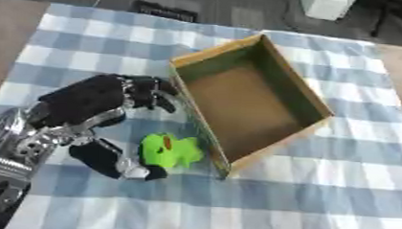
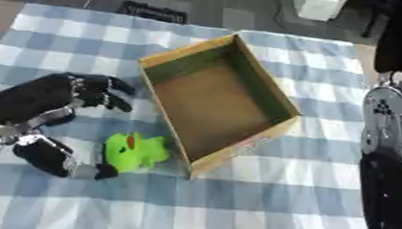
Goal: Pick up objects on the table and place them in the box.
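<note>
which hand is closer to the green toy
Left. The left hand sits right beside the green toy, its thumb tip at the toy's left edge. The right hand is not in view; only the right arm shows, beyond the box.

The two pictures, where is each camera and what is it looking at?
Left eye view: in the robot's head, looking down at the box on the checked cloth; the left hand shows.
Right eye view: beside it, looking down too; the right arm also shows.
Both share the box, the green toy and the left hand.
</note>
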You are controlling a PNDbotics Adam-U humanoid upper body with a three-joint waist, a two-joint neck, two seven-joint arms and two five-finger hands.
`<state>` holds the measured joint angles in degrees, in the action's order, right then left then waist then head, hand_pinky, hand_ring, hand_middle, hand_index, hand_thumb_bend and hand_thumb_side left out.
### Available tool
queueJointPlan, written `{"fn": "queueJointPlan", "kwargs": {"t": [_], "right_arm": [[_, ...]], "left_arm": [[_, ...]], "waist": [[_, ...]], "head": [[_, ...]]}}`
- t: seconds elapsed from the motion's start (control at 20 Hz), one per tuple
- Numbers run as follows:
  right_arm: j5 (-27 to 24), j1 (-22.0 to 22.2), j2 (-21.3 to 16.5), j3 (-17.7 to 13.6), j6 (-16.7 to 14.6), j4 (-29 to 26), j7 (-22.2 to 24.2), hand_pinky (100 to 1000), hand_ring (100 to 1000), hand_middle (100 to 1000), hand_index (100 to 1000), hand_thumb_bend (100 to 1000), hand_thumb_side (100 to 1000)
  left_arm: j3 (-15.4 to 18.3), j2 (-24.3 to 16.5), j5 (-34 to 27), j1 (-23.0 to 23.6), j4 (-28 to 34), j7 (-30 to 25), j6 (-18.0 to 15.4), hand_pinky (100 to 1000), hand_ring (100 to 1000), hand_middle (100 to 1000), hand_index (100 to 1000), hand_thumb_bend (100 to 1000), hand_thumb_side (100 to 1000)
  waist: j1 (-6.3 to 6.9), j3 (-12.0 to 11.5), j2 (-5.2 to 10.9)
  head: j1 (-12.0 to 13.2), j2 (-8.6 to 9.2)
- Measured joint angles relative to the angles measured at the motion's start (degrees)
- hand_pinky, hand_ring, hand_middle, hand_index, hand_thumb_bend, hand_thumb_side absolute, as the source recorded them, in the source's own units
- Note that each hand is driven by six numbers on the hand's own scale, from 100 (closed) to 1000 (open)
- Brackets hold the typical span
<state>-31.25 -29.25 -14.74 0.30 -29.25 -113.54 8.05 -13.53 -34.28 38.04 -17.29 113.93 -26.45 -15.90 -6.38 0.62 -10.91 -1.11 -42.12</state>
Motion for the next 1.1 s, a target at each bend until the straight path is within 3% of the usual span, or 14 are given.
{"fn": "queueJointPlan", "kwargs": {"t": [0.35,0.95,1.0,1.05,1.1], "right_arm": [[0.00,0.00,0.00,0.00,0.00,0.00,0.00,551,520,504,612,100,742],[-0.02,-0.01,0.00,0.01,0.00,0.00,0.01,551,520,503,612,100,742],[-0.02,-0.01,0.00,0.01,0.00,0.00,0.02,551,520,503,612,100,748],[-0.02,-0.01,0.00,0.01,0.00,0.00,0.02,551,520,503,612,100,741],[-0.02,-0.01,0.00,0.02,0.00,0.00,0.02,551,520,503,612,100,741]], "left_arm": [[0.00,0.46,0.28,0.01,0.00,-2.86,0.16,452,619,823,789,516,543],[-0.58,0.49,-1.29,0.36,0.00,1.20,-0.97,405,565,799,770,460,494],[-0.71,0.50,-1.36,0.45,0.00,1.51,-1.07,404,564,800,769,371,504],[-0.76,0.52,-1.46,0.46,0.00,1.75,-1.22,406,566,800,770,462,495],[-0.88,0.56,-1.52,0.46,0.00,1.89,-1.34,408,568,801,770,467,497]], "waist": [[0.00,0.00,-0.11],[0.00,0.01,-0.11],[0.00,0.01,-0.11],[0.00,0.01,-0.11],[0.00,0.02,-0.11]], "head": [[-0.44,0.15],[-0.44,0.14],[-0.44,0.14],[-0.44,0.14],[-0.44,0.14]]}}
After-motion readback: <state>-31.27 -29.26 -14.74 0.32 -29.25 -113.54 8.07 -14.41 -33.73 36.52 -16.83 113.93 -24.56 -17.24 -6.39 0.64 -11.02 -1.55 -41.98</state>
